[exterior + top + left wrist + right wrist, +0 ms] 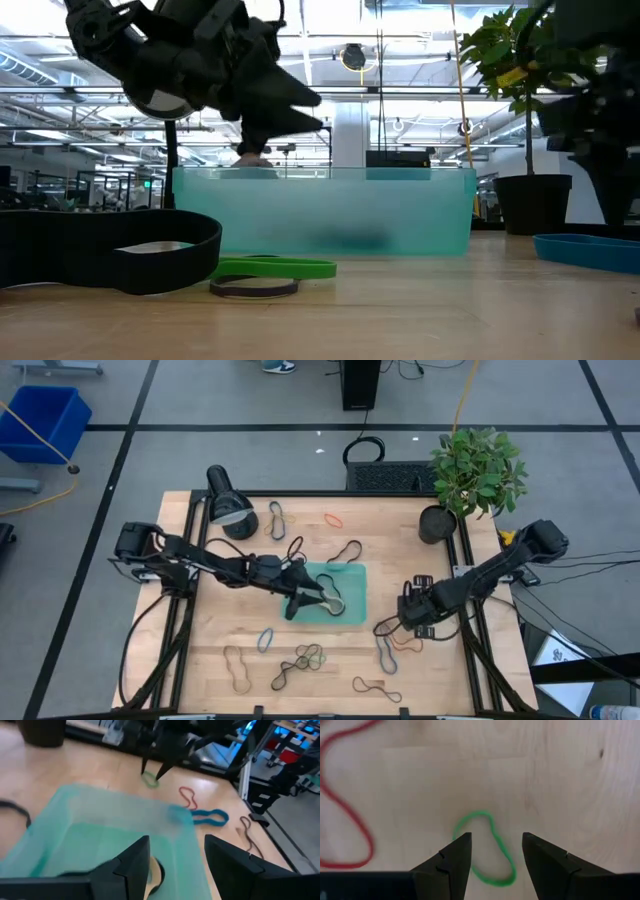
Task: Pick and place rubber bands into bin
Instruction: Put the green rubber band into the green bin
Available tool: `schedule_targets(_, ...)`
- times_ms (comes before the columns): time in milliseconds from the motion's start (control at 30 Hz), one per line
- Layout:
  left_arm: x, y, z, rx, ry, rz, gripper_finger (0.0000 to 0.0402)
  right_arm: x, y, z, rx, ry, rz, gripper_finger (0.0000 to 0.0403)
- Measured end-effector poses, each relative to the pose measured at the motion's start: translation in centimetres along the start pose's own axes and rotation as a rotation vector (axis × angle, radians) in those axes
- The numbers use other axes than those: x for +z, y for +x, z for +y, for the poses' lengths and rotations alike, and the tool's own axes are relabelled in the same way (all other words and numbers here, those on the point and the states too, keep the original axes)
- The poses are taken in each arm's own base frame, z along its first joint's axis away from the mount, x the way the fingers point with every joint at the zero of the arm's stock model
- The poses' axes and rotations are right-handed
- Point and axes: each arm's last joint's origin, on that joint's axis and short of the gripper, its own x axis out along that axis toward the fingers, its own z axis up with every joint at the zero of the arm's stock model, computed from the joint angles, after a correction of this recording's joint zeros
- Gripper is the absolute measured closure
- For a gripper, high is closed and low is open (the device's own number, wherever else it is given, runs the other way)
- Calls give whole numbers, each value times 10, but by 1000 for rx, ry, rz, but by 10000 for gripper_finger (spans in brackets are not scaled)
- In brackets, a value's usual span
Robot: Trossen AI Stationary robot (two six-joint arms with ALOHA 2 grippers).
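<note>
The left pincer (325, 598) hangs apart over the teal bin (352, 582) mid-bench, arm stretched in from the left edge; bands (333, 605) lie inside. The right pincer (492, 851), apart, straddles a green band (487, 847) on the bench (300, 690).

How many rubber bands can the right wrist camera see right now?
2. A green band lies between the open fingers of the right gripper; a red band lies beside it, partly cut off. Others may sit outside this view.

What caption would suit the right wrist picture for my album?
The right gripper, fingers open, hovers over a green rubber band on the wooden table, a red band alongside.
</note>
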Motion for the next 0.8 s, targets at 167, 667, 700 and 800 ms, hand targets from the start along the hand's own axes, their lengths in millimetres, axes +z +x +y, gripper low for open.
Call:
schedule_targets(167,15,-10,-8,-22,39,-60,205,5,14,0,-7,-10,34,237)
schedule_targets(667,26,-21,-23,-67,64,-102,199,-17,43,-18,89,38,115,336)
schedule_targets(700,25,-21,-23,-66,62,-91,199,-18,44,-18,90,39,115,345)
schedule_targets(800,23,-21,-23,-64,49,-75,197,-18,44,-18,92,39,113,375)
